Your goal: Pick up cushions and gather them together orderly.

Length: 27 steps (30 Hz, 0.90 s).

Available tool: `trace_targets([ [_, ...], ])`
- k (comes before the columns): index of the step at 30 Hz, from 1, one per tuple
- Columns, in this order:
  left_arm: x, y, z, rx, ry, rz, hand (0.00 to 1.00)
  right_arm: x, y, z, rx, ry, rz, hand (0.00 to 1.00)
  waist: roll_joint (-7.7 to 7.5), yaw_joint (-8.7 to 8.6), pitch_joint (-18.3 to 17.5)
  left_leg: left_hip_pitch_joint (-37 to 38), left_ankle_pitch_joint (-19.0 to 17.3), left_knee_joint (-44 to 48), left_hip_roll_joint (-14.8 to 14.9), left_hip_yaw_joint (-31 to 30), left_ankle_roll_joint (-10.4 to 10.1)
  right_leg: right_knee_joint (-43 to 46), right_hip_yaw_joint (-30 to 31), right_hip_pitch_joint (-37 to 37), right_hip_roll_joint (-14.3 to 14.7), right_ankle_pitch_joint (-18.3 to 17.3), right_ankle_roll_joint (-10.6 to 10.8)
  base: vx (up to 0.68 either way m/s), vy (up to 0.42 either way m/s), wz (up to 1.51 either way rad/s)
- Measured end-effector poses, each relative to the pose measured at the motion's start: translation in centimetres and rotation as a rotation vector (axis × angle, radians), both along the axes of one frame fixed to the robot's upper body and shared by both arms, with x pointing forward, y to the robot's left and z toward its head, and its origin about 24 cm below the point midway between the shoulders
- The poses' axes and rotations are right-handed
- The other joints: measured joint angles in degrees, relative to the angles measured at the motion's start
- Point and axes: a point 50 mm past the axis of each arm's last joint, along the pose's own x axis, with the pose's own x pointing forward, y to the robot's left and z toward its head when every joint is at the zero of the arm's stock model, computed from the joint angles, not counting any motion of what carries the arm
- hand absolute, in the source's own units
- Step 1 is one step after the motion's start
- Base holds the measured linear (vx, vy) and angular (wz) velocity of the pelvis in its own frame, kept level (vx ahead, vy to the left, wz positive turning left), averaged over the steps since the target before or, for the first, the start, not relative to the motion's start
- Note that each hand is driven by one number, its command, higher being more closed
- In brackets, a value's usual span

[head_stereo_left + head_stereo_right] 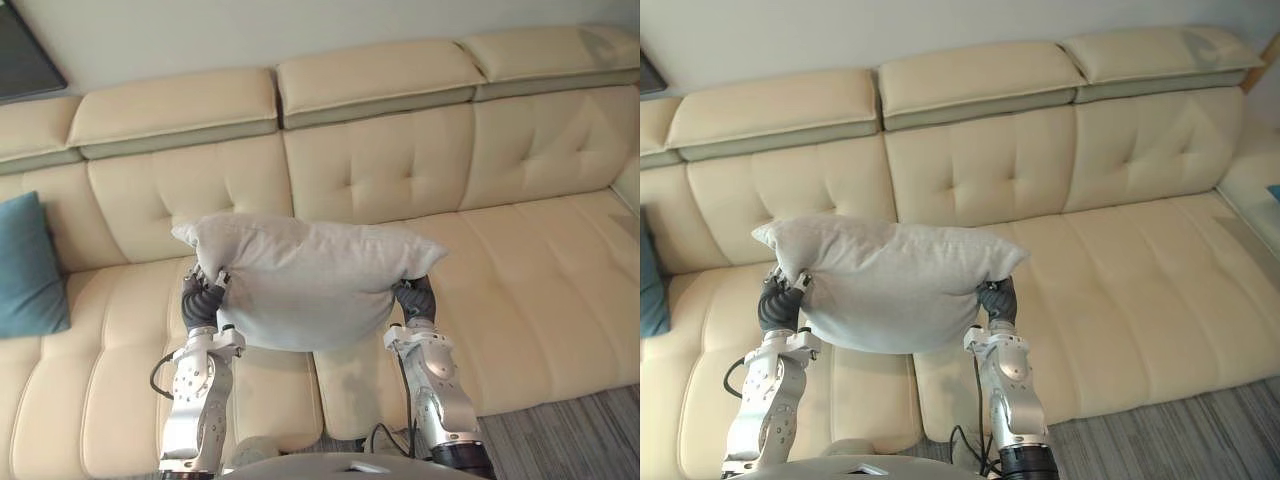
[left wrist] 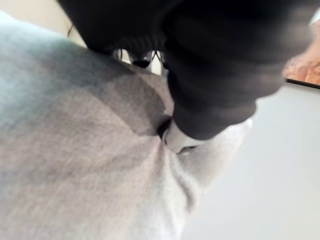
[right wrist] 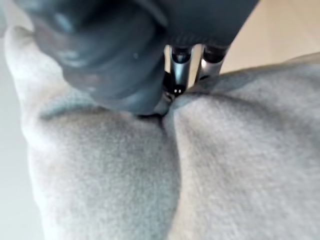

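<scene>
Left eye view shows the grey cushion (image 1: 310, 285) lifted above the sofa (image 1: 540, 270), pinched at each side by the left hand (image 1: 203, 298) and right hand (image 1: 415, 297); I would carry it level toward the teal cushion (image 1: 25, 265).

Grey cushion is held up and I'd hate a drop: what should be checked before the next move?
1. Grip of left hand on grey cushion: ok, cloth pinched.
2. Grip of right hand: ok, cloth pinched on the other side.
3. Lift off the sofa seat: ok, held above it.
4. Level hold: ok, roughly.
5. Goal beside teal cushion: ok, it leans at the sofa's left end.
6. Firmness of both grips: cannot tell.
</scene>
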Motion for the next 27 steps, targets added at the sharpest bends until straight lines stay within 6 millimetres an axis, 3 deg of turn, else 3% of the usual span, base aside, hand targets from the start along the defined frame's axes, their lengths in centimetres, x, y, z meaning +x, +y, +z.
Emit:
trace_targets([
  [2,0.0,0.2,0.2,0.015,-0.009,-0.003,1.0,0.1,0.2,0.1,0.016,-0.004,0.0,1.0,-0.09,0.15,-0.1,-1.4,0.9,0.4,0.1,-0.2,-1.4,0.3,0.0,-1.0,0.1,-0.2,-0.8,-0.17,-0.019,0.25],
  [3,0.0,0.5,0.3,0.038,-0.012,-0.009,1.0,0.2,0.4,0.1,0.028,-0.004,0.0,1.0,-0.8,0.16,-0.4,-0.6,3.0,-3.9,-0.4,-0.4,-2.5,-0.8,0.8,-2.1,-0.8,0.3,-1.6,-0.17,-0.022,0.09],
  [6,-0.1,0.3,0.3,0.028,-0.012,-0.013,1.0,0.2,0.2,0.2,0.025,-0.007,-0.004,1.0,-0.11,-0.32,-1.2,0.9,0.3,-2.5,1.4,2.0,-1.9,-3.1,0.8,-2.4,0.0,2.6,-1.9,-0.12,-0.022,-0.12],
  [7,0.0,0.1,0.3,0.024,-0.014,-0.02,1.0,0.2,0.2,0.1,0.023,-0.003,-0.006,1.0,0.44,-1.02,-1.9,2.2,0.3,-7.2,1.9,2.3,-1.3,-4.7,1.1,-2.6,1.0,3.9,-1.4,-0.09,0.027,-0.21],
  [9,0.0,0.1,0.3,0.03,-0.01,-0.024,1.0,0.2,0.3,-0.3,0.03,0.012,-0.008,1.0,-1.6,-1.45,-3.1,2.4,2.7,-10.9,0.9,3.1,-1.1,-8.8,2.1,-2.5,0.8,7.6,-1.4,-0.09,0.029,-0.24],
  [12,0.0,-0.1,-0.2,0.027,0.008,-0.028,1.0,0.2,0.1,-0.4,0.026,0.016,-0.012,1.0,-2.09,-1.81,-3.3,3.1,3.5,-11.5,0.4,3.9,-0.8,-10.3,2.9,-1.7,0.5,9.8,-0.8,-0.05,0.029,-0.11],
  [21,0.1,0.1,-0.4,0.027,0.019,-0.02,1.0,0.4,0.4,-1.8,0.01,0.082,0.002,1.0,-2.01,-1.62,-3.7,3.9,3.2,-11.6,0.7,6.7,-1.0,-10.7,5.9,-2.6,1.3,9.8,-0.6,-0.03,0.006,-0.18],
  [24,0.8,0.2,-1.0,0.031,0.041,-0.01,1.0,1.3,0.6,-1.4,-0.005,0.066,0.008,1.0,-1.86,-1.59,-4.3,2.6,3.2,-11.3,0.8,7.5,-1.0,-11.0,6.3,-4.2,1.4,10.7,-0.2,0.01,0.001,-0.13],
  [27,2.6,0.3,-0.3,0.038,0.021,0.016,1.0,3.4,1.0,0.8,-0.033,-0.011,0.03,1.0,-1.99,-1.36,-4.4,-3.2,2.5,-8.4,1.0,7.4,-1.1,-11.3,5.9,-8.0,1.2,12.2,-0.6,-0.05,0.021,0.03],
])
